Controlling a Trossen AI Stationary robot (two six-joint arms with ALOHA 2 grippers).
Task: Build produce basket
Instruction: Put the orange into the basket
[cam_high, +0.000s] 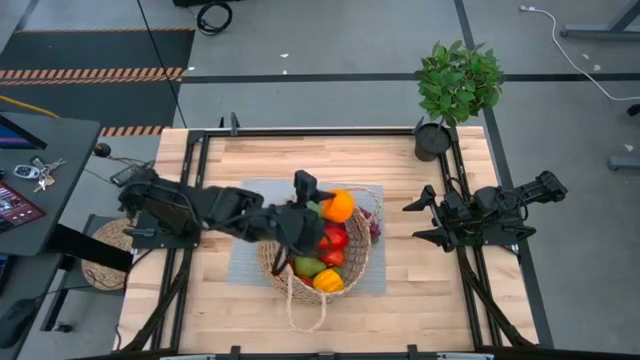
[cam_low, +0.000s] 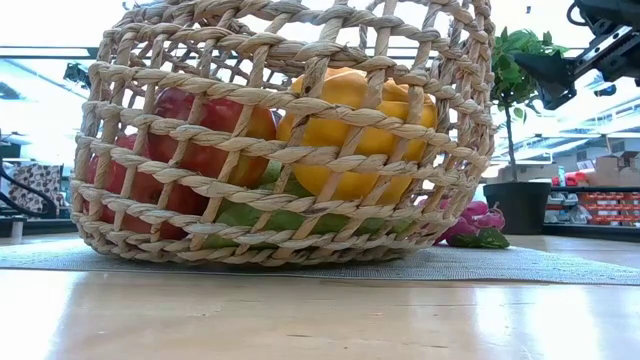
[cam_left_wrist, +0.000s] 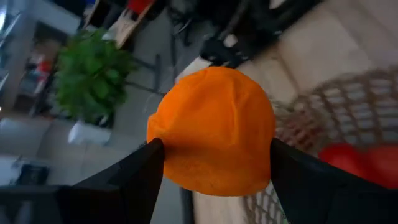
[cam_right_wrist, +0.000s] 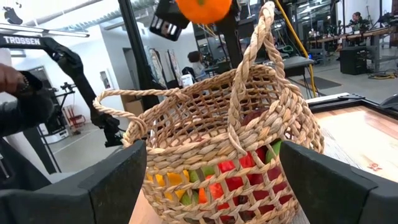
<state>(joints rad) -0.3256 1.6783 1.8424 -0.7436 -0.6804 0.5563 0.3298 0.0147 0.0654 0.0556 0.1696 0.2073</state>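
A large round light-tan woven wicker basket (cam_high: 300, 262) sits on a grey mat (cam_high: 248, 262) in the middle of a pale wooden table (cam_high: 420, 300). It already holds red, green and yellow toy-like produce (cam_high: 328, 258). Some dark red and purple pieces (cam_low: 470, 225) lie on the mat just outside the basket wall on the side toward the right arm.

The left gripper (cam_high: 318, 207) hangs above the basket's far rim, its two dark fingers (cam_left_wrist: 134, 174) clamped on either side of a round orange toy fruit (cam_left_wrist: 214, 130), held clear of the wicker. The right gripper (cam_high: 420, 220) waits well apart at the table's right side, facing the basket with its fingers spread and nothing between them.

The step in hand appears to be dropping the orange fruit into the basket. To do it well, the gripper should probably move over the open middle, away from the rim and the thin looped handles (cam_right_wrist: 249, 74), and lower close to the pile before letting go, so the fruit settles instead of bouncing or rolling out.
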